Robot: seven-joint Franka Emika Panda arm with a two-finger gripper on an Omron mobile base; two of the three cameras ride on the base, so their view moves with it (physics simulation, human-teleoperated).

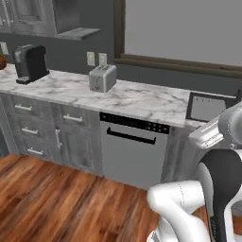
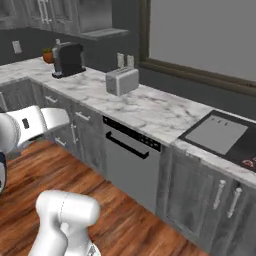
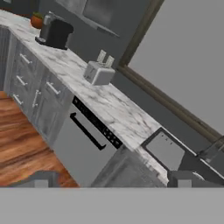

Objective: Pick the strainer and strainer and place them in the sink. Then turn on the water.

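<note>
Hovering off counter edge, end effector spread; sink far right.

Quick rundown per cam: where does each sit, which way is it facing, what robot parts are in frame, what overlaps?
Left base view: behind the arm on its left, facing the marble counter, toaster and dishwasher; white arm at lower right.
Right base view: behind on its right, facing the same counter, plus the sink with its grey board; arm at lower left.
Hand view: rolled, looking along the open tool at the counter; fingertips at bottom.
Shared by all: toaster, coffee maker, dishwasher.
</note>
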